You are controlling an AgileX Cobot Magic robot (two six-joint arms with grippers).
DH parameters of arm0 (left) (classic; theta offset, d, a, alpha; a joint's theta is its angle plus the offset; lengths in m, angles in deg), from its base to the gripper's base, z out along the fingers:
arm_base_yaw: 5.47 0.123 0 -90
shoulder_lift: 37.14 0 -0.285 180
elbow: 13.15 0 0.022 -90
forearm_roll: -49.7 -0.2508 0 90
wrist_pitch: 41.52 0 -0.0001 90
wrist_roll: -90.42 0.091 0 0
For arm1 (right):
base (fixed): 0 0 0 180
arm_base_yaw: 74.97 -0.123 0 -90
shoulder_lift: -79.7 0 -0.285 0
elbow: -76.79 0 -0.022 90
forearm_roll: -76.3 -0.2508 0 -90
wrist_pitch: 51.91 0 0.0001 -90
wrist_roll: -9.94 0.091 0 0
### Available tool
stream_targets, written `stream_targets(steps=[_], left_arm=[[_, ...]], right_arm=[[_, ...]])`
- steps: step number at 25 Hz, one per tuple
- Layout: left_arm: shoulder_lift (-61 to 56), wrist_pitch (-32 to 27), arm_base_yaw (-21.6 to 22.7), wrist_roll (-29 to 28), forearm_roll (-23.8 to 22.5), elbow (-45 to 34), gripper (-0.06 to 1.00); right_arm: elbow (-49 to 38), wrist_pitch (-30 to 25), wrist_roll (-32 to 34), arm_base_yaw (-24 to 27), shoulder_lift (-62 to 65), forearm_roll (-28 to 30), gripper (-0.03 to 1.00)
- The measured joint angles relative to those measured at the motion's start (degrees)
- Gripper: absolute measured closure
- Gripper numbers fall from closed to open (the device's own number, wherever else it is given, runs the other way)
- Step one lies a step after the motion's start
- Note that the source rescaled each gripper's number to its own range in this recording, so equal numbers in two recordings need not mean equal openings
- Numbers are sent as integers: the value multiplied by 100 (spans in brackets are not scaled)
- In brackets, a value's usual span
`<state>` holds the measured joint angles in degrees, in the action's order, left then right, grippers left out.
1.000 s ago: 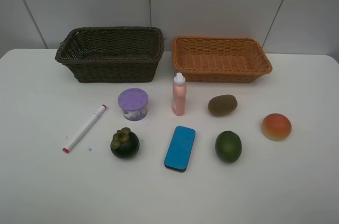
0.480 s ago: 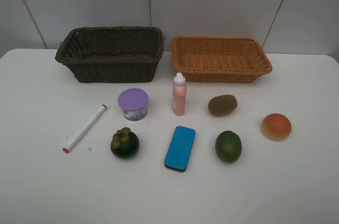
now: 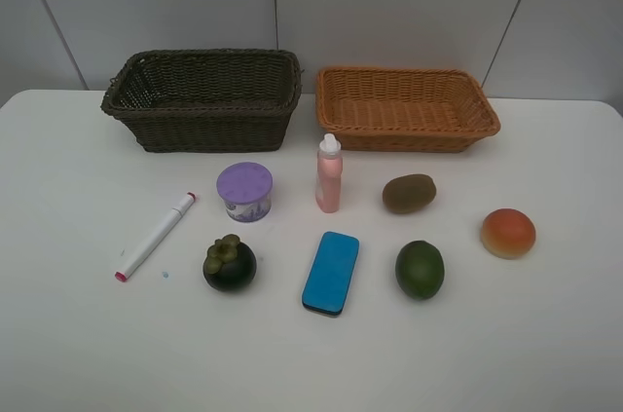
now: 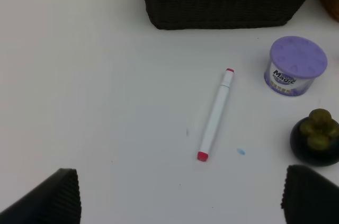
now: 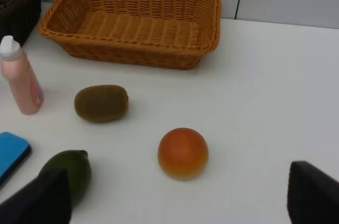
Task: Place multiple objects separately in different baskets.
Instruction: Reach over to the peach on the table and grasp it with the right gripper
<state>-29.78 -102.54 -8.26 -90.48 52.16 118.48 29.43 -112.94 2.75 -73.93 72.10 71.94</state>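
From the high camera, a white smooth table carries two rectangular woven wicker baskets at its far edge. The deeper dark brown basket is on the left and the shallower orange-tan basket just beside it on the right. Both are apart from the loose items in front of them.

In the nearer row stand a round tub with a flat purple lid, an upright pink plastic bottle with a white cap and a fuzzy brown oval kiwi. Closer still lie a slim white marker with red ends, a glossy dark mangosteen with a green calyx, a flat blue rounded block, a smooth green lime and, off to the right, a rounded orange-red fruit.

In the left wrist view, the left gripper has its ribbed black fingers spread wide, holding nothing, above the table near the marker.

In the right wrist view, the right gripper is likewise wide apart and empty, with the orange-red fruit lying between its dark fingers, untouched.
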Motion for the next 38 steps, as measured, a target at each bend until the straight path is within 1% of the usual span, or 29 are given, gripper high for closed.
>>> stream_targets(steps=[34, 38], left_arm=[[0, 0, 0, 0, 0, 0, -5], [0, 0, 0, 0, 0, 0, -5]], right_arm=[[0, 0, 7, 0, 0, 0, -1], [0, 0, 26, 0, -349, -26, -1]])
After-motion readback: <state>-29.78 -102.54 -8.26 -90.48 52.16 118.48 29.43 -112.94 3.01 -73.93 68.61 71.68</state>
